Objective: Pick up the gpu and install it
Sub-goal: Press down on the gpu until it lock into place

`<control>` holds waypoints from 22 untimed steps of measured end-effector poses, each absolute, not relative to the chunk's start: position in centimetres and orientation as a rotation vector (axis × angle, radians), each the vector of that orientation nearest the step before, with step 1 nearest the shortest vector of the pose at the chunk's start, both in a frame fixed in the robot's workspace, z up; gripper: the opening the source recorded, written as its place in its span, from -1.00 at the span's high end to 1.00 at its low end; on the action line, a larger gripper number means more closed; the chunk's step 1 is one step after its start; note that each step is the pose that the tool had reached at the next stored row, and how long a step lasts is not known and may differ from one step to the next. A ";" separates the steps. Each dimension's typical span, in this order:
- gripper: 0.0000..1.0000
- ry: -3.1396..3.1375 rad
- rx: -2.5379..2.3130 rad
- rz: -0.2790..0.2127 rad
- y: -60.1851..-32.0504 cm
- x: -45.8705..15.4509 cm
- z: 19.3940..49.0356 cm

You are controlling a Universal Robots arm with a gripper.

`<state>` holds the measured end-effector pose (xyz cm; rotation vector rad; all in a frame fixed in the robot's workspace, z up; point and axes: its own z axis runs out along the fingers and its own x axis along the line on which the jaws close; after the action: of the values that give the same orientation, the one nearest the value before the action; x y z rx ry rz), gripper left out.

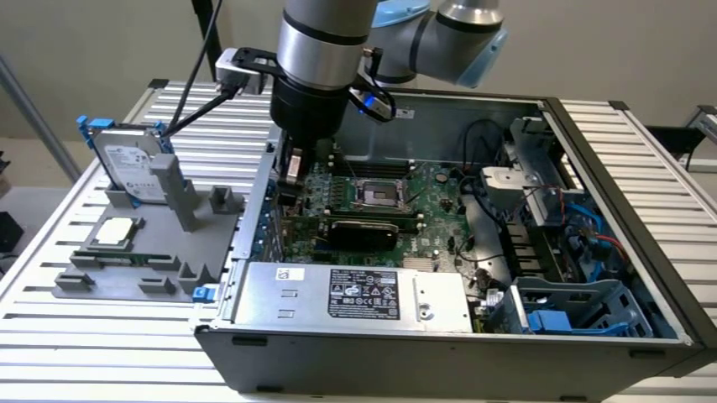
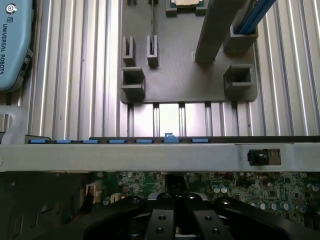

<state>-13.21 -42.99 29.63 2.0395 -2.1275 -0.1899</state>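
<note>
The arm (image 1: pixel 325 59) reaches straight down, wrist vertical; its tool (image 2: pixel 175 212) appears closed, fingers together.

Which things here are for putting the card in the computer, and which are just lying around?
For the job:
- gpu
- gripper
- motherboard
- computer case

Just lying about:
- hard drive
- processor chip
- memory stick
- grey holder tray
</note>
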 end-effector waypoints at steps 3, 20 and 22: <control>0.79 -2.133 2.033 -0.192 -43.0 -13.2 29.7; 0.79 -2.140 2.014 -0.190 -43.0 -13.3 29.8; 0.79 -2.140 2.012 -0.187 -43.0 -13.3 29.7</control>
<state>-13.32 -42.96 29.70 2.0117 -2.1399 -0.1870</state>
